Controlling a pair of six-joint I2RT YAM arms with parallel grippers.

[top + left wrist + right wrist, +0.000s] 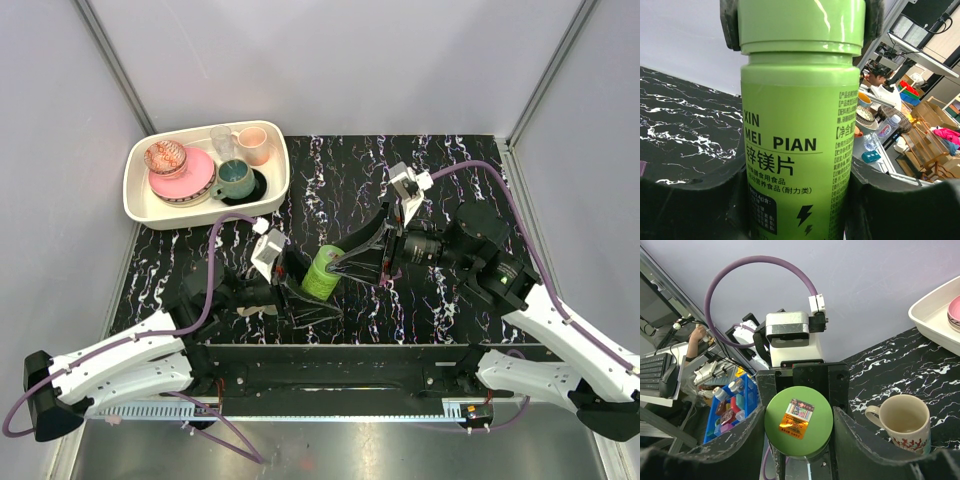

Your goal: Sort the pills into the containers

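Observation:
A lime-green bottle (322,275), one of the containers, is held tilted above the black tabletop between both arms. My left gripper (303,288) is shut on its body, and its label (790,130) fills the left wrist view with a dark finger on each side. My right gripper (338,262) comes in from the right and is shut on the darker green cap (799,426), its fingers (855,440) pressed to the rim. The right gripper's pads (730,25) also show beside the cap (800,22) in the left wrist view. No pills show in any view.
A white tray (135,190) at the back left holds a pink plate (185,180), a teal cup (235,180), a pink cup (254,145) and a glass. A beige handled mug (905,422) stands on the marbled black tabletop (450,300) beneath my left gripper.

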